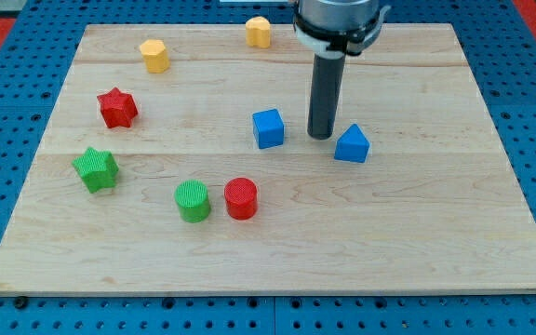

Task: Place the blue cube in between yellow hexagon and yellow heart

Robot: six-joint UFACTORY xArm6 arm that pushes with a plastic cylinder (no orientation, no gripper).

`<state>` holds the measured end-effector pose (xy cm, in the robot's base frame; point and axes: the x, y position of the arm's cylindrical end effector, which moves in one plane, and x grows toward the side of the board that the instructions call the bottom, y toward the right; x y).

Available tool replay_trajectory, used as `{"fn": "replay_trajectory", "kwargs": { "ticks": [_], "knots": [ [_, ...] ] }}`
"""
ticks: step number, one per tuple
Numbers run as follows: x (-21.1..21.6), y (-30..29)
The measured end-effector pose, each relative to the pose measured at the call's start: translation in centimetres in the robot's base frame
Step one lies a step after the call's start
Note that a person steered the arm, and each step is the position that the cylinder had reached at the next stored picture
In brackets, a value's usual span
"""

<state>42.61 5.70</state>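
The blue cube (268,128) sits near the middle of the wooden board (417,233). My tip (320,136) rests on the board just to the cube's right, with a small gap, between it and a blue triangular block (352,144). One yellow block (154,56) lies at the upper left and another yellow block (259,32) at the top centre; which one is the hexagon and which the heart is hard to tell. The gap between them lies up and to the left of the cube.
A red star (117,108) and a green star (96,169) lie on the left side. A green cylinder (193,201) and a red cylinder (241,198) sit below the cube. A blue pegboard surrounds the board.
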Motion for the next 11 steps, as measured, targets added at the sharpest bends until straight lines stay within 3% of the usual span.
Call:
{"fn": "replay_trajectory", "kwargs": {
  "ticks": [1, 2, 5, 7, 11],
  "knots": [
    [1.1, -4.4],
    [-0.6, -7.9],
    [-8.6, -6.3],
    [-12.1, -1.3],
    [-14.0, -14.1]
  ]
}}
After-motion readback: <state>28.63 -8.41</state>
